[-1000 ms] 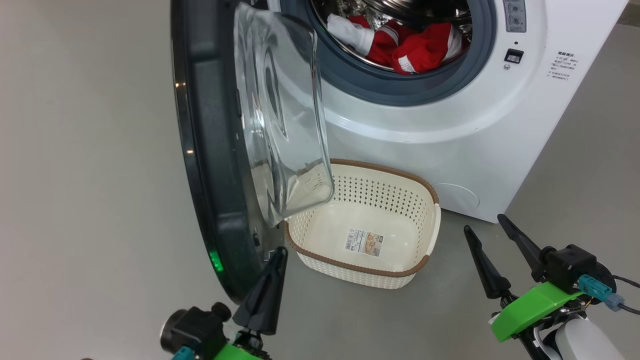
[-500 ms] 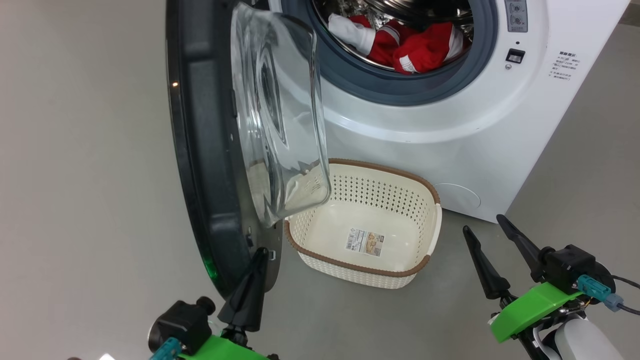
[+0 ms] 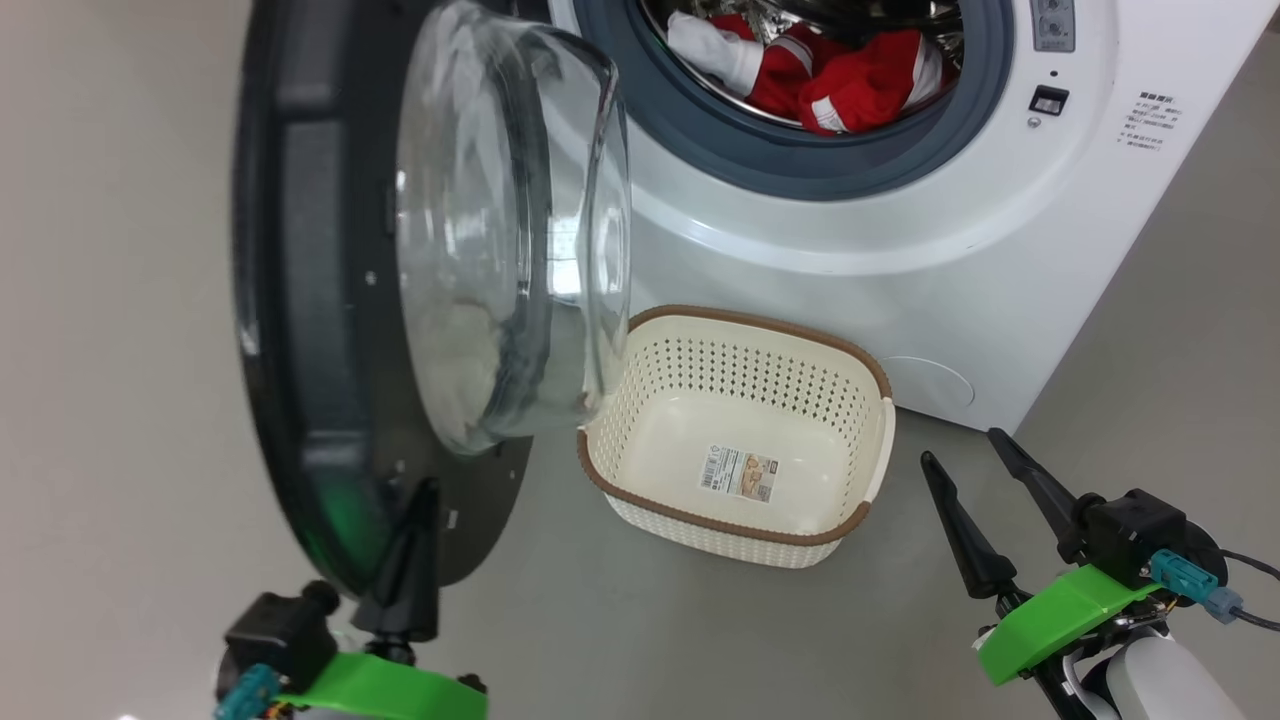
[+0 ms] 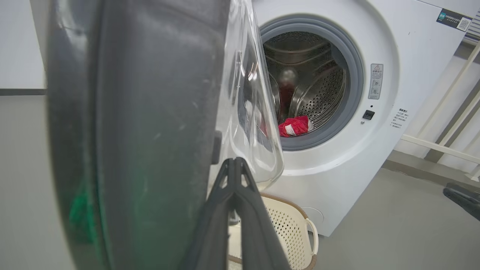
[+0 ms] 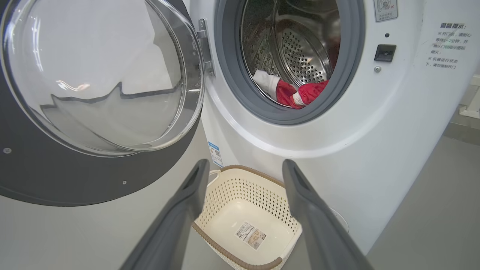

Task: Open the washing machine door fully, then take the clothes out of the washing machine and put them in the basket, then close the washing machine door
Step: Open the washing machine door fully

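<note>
Grey floor [image 3: 120, 400], with white rails [image 4: 435, 147] alongside.

Smooth grey floor [image 3: 110, 330] meets a white wall [image 4: 17, 45] above a dark skirting [image 4: 20, 92].

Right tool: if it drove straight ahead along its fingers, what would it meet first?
Most likely the white front of the washing machine, below the drum opening. The open right tool points over the far rim of the basket toward it; depth is unclear, so it might clip the rim first.
</note>
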Motion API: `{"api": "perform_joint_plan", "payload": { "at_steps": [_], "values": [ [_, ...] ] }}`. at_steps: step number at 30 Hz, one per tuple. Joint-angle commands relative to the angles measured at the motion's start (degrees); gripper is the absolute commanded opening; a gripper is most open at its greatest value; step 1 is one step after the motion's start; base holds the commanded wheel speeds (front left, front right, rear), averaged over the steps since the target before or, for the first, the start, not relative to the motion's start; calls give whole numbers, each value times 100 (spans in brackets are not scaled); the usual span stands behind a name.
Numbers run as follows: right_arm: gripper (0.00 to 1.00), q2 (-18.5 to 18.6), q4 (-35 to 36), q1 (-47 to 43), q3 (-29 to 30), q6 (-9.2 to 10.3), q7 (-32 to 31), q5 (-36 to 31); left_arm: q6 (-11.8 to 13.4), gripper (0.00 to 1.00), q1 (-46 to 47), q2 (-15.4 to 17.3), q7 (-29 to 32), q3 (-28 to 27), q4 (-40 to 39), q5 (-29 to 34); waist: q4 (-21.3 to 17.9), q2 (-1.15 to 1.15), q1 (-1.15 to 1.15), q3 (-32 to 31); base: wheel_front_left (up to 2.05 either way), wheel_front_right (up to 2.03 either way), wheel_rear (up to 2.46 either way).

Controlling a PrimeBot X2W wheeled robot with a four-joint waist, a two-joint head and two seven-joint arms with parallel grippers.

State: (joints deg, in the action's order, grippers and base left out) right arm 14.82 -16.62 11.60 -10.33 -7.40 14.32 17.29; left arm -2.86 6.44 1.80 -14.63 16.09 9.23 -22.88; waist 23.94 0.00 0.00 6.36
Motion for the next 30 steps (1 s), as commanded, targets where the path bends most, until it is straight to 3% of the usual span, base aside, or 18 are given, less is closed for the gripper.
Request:
{"api": "perform_joint_plan", "payload": {
  "at_steps": [1, 11, 30],
  "values": [
    [100, 53, 155, 78, -129, -9, 68, -35, 30, 0, 256, 108, -37, -428, -69, 61, 19, 0, 0, 44, 0, 0, 0],
    [100, 105, 154, 173, -188, -9, 68, -65, -161, 0, 541, 157, -37, -1530, 328, 430, 20, 0, 0, 219, 0, 0, 0],
    [100, 175, 319, 357, -146, -9, 68, -152, -354, 0, 1239, 425, -37, -2895, 1201, 928, -34, 0, 0, 432, 0, 0, 0]
  ]
}}
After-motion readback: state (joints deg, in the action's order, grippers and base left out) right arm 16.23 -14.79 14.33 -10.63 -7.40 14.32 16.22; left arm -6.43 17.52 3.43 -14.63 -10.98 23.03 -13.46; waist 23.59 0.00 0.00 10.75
